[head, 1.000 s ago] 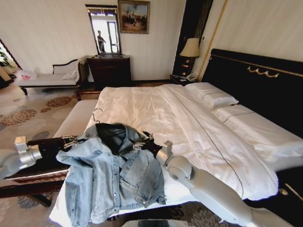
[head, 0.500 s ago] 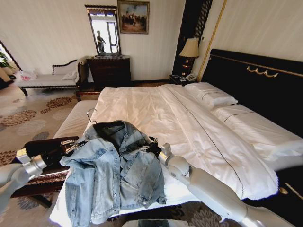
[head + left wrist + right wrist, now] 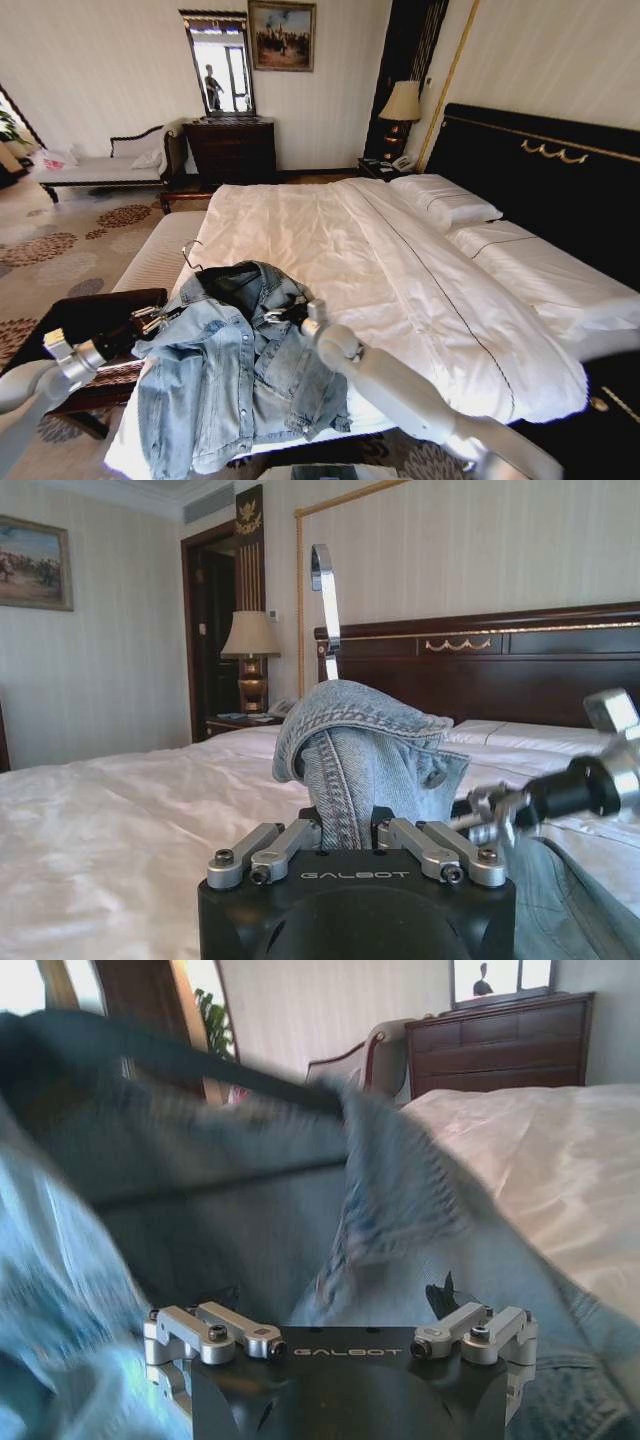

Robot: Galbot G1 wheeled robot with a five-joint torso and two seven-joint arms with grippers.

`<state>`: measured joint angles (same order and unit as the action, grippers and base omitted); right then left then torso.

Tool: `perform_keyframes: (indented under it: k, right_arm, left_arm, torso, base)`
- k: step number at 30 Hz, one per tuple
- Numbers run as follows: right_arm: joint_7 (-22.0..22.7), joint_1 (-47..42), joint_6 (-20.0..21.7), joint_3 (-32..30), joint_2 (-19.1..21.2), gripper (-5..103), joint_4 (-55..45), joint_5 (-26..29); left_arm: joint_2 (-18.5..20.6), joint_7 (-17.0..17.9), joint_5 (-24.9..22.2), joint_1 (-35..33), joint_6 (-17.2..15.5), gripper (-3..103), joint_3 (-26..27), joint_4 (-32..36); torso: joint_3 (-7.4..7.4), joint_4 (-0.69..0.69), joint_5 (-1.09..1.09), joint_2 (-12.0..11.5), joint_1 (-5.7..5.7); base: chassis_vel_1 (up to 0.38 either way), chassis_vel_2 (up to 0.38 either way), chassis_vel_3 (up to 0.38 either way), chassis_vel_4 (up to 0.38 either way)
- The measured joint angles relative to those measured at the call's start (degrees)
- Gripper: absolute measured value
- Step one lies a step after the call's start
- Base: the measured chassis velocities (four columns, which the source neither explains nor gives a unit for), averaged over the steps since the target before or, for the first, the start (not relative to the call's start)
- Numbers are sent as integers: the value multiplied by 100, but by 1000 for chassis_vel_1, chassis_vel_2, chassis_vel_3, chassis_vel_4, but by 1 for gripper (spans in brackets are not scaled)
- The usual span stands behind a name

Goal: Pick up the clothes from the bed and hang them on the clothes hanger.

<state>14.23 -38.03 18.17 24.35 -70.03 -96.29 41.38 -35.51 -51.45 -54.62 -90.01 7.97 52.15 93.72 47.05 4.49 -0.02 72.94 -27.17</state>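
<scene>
The light blue denim jacket [image 3: 230, 370] lies spread over the near left corner of the bed [image 3: 420, 270], part of it draped over the edge. The black clothes hanger [image 3: 228, 273] sits inside its collar, with the hook [image 3: 189, 256] poking out on the far side. My left gripper [image 3: 152, 320] is at the jacket's left shoulder. In the left wrist view it is shut [image 3: 347, 825] on a fold of denim [image 3: 365, 740]. My right gripper [image 3: 278, 316] rests on the jacket near the collar, its jaws spread. Blurred denim [image 3: 400, 1190] and the hanger bar [image 3: 230, 1070] lie just ahead of it.
A dark-topped bench [image 3: 80, 312] stands against the bed's left side, under my left arm. Patterned carpet lies beyond it. A dark dresser [image 3: 232, 150], a chaise [image 3: 100, 165] and a lamp [image 3: 403, 102] line the far wall. Pillows [image 3: 445, 205] lie by the black headboard.
My left arm has dropped and drawn back toward me. The right gripper has slid left along the jacket. The jacket's shoulders have sunk toward the sheet and the hook has shifted left.
</scene>
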Motion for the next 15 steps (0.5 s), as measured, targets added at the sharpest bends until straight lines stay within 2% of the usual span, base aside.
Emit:
perform_keyframes:
  k: [1,4,7,11,13,14,15]
  right_arm:
    - [0,0,0,0,0,100,0,0]
    - [40,32,-32,148,-273,100,521,-806]
    - [61,38,-32,196,-342,100,658,-938]
    - [88,163,-13,397,-574,100,1213,-1526]
    - [91,178,-8,408,-589,100,1253,-1589]
    - [128,288,6,492,-691,100,1509,-1974]
    - [175,338,8,533,-746,100,1622,-2117]
  left_arm:
    - [0,0,0,0,0,18,0,0]
    - [-5,-22,-14,-67,2,18,92,71]
    - [-21,-22,-20,-114,2,18,137,129]
    - [-52,-49,-27,-254,2,18,251,246]
    - [-53,-51,-29,-261,2,18,262,254]
    - [-55,-55,-46,-320,-1,18,331,300]
    - [-54,-60,-60,-365,-2,18,377,329]
  torso:
    - [0,0,0,0,0]
    - [0,2,0,0,0]
    - [0,3,0,0,0]
    - [0,2,1,0,0]
    - [0,1,1,0,0]
    - [0,2,0,0,0]
    - [0,2,0,0,0]
  base:
    - [0,0,0,0]
    - [0,0,0,0]
    - [0,0,0,0]
    - [0,0,0,0]
    - [0,0,0,0]
    - [0,0,0,0]
    - [0,0,0,0]
